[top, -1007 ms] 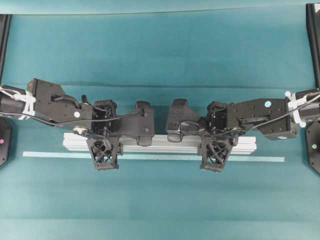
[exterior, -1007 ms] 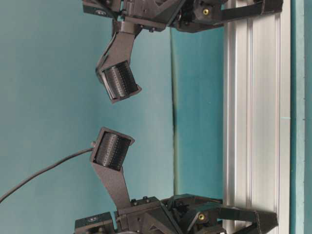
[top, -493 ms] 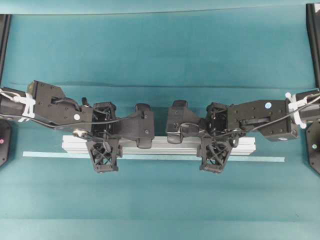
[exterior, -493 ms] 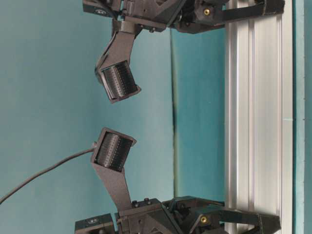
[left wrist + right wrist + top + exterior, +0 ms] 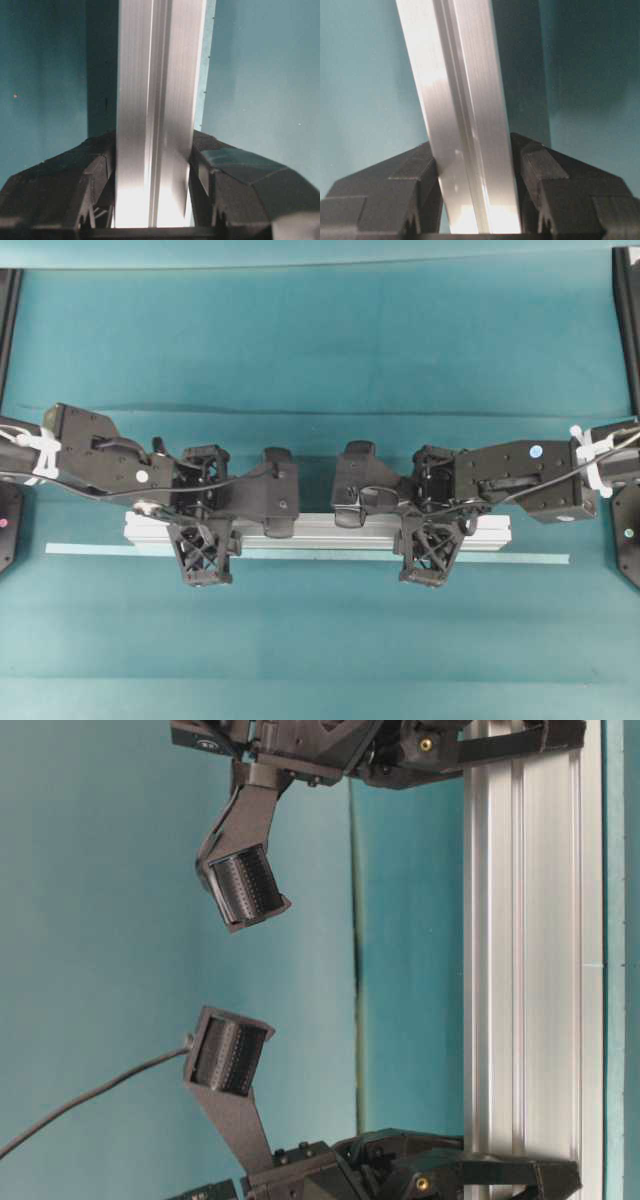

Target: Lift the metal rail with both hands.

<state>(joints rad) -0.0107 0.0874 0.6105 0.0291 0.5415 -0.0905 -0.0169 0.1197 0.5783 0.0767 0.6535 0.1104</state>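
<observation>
The metal rail [image 5: 320, 533] is a long silver grooved bar lying left to right across the middle of the teal mat. It also fills the left wrist view [image 5: 155, 100] and the right wrist view [image 5: 455, 90], and runs along the table-level view [image 5: 530, 970]. My left gripper [image 5: 205, 532] straddles it near its left end. Both black fingers press its sides [image 5: 154, 145]. My right gripper [image 5: 430, 532] clamps it near its right end in the same way [image 5: 472, 150]. Dark shadow lies on the mat beside the rail.
A thin pale-green tape strip [image 5: 100, 549] lies on the mat just in front of the rail and parallel to it, reaching past both its ends. Black frame posts stand at the left edge [image 5: 8, 320] and the right edge [image 5: 628, 320].
My left arm has tilted a little to the left over the rail. The rail has shifted slightly in the table-level view. Both grips are unchanged, and the right arm has held still.
</observation>
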